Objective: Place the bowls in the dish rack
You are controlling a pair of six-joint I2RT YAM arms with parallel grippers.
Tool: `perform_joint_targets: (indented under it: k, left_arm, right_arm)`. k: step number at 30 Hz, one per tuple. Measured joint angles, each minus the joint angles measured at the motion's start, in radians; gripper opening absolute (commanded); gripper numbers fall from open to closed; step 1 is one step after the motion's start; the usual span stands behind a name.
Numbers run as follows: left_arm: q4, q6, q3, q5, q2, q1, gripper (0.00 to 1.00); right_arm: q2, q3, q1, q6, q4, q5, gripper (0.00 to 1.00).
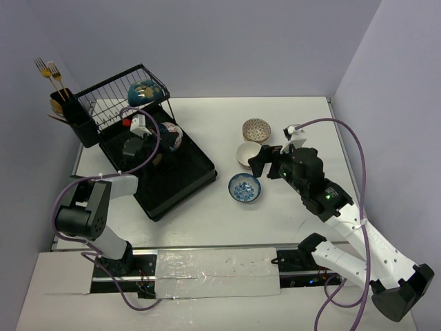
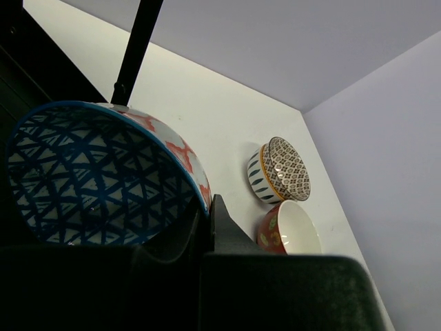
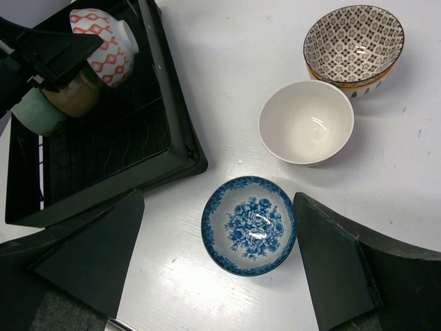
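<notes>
The black dish rack [image 1: 176,183] stands at the left, with a teal and gold bowl [image 1: 145,92] on its wire tier. My left gripper [image 1: 155,141] hangs over the rack's tray, shut on the rim of a bowl with a red pattern outside and blue triangles inside [image 2: 96,172]. A mint bowl [image 3: 31,112] and a brown bowl [image 3: 74,93] lie in the tray beneath it. My right gripper [image 3: 217,198] hovers open above a blue floral bowl [image 3: 248,224] on the table, one finger on each side, not touching it.
Beyond the floral bowl sit a red bowl with a cream inside [image 3: 306,122] and a dark-patterned bowl [image 3: 353,45] stacked on another. A black utensil cup with gold forks [image 1: 65,110] hangs at the rack's far left. A wall [image 1: 400,83] closes the right side.
</notes>
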Motion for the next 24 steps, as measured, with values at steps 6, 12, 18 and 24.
perform_joint_targets:
  k: [6,12,18,24]
  left_arm:
    - [-0.018,0.019,0.000,0.011,0.016,0.000,0.00]
    - [0.005,0.029,0.000,0.027,0.035,0.002,0.00]
    - [0.047,0.028,-0.011,0.043,0.047,0.008,0.00]
    - [0.034,0.033,-0.013,0.032,0.041,0.011,0.04]
  right_arm:
    - [0.000,0.000,0.000,-0.004,0.006,-0.009,0.95]
    - [0.000,0.000,0.000,-0.007,0.013,-0.019,0.95]
    - [-0.005,-0.005,0.000,-0.008,0.017,-0.021,0.95]
    - [-0.010,-0.013,0.000,-0.008,0.020,-0.022,0.95]
